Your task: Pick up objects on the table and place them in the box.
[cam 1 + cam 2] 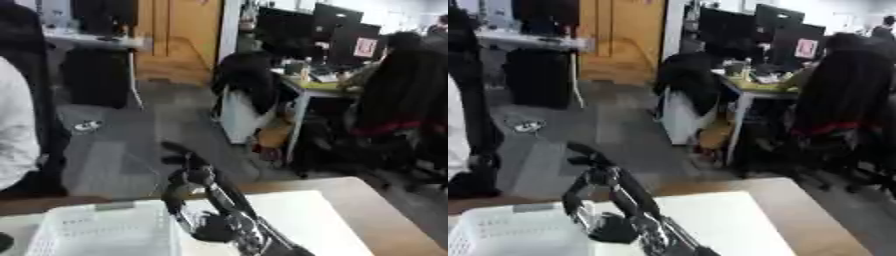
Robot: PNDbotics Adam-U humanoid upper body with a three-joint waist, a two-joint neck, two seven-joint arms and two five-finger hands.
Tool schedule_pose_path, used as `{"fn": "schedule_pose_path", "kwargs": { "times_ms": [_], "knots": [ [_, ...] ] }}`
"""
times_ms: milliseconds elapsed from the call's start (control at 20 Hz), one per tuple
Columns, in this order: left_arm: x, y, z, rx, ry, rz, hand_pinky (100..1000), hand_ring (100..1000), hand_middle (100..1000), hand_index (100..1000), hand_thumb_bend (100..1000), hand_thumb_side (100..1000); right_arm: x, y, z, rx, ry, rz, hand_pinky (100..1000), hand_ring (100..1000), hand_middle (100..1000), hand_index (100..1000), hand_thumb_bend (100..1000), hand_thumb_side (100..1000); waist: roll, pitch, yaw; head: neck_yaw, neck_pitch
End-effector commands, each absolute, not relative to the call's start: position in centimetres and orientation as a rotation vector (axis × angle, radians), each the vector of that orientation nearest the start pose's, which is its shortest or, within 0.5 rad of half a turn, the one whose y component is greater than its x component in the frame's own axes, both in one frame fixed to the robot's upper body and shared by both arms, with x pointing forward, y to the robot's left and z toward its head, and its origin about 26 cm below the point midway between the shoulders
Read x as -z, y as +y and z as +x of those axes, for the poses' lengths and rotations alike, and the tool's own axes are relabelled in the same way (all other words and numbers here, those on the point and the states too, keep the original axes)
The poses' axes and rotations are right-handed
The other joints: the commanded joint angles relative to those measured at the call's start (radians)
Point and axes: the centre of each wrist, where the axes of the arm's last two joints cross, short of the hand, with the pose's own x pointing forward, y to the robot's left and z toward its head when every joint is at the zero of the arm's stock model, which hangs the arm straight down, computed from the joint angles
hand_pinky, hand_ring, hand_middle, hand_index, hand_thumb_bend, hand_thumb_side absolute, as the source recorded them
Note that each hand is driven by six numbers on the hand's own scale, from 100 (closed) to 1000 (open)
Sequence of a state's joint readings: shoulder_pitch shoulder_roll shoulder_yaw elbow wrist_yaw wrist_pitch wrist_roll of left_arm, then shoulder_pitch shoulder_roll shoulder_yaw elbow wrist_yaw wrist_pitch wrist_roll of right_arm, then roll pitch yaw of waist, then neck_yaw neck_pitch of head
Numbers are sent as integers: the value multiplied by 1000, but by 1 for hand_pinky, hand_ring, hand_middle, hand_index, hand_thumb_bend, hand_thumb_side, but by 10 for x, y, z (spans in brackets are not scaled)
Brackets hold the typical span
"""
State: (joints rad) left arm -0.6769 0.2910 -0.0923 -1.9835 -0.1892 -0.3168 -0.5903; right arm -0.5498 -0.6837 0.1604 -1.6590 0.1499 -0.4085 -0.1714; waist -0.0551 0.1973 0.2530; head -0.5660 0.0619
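A white perforated box (pixel 96 231) stands at the lower left on a white mat (pixel 302 220) that covers the wooden table (pixel 385 210). My right arm rises from the bottom middle, and its black and silver hand (pixel 185 181) is held up over the box's right rim. The picture is blurred, so I cannot make out whether the hand holds anything. No loose objects show on the mat. My left hand is in neither view.
A small dark shape (pixel 3 243) sits at the lower left edge beside the box. Beyond the table's far edge are grey floor, a person in white (pixel 13 135) at the left, and desks with chairs and monitors (pixel 350 75) at the right.
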Motion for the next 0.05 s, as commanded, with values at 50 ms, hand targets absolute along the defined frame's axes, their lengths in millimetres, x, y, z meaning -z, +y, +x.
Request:
{"fn": "schedule_pose_path", "kwargs": {
  "times_ms": [50],
  "knots": [
    [-300,205,310,-1603,2881,-154,581,553,778,892,746,1000,-248,-312,332,1003,3323,678,534,805,919,541,100,790,6,-27,-16,37,-61]
  ]
}}
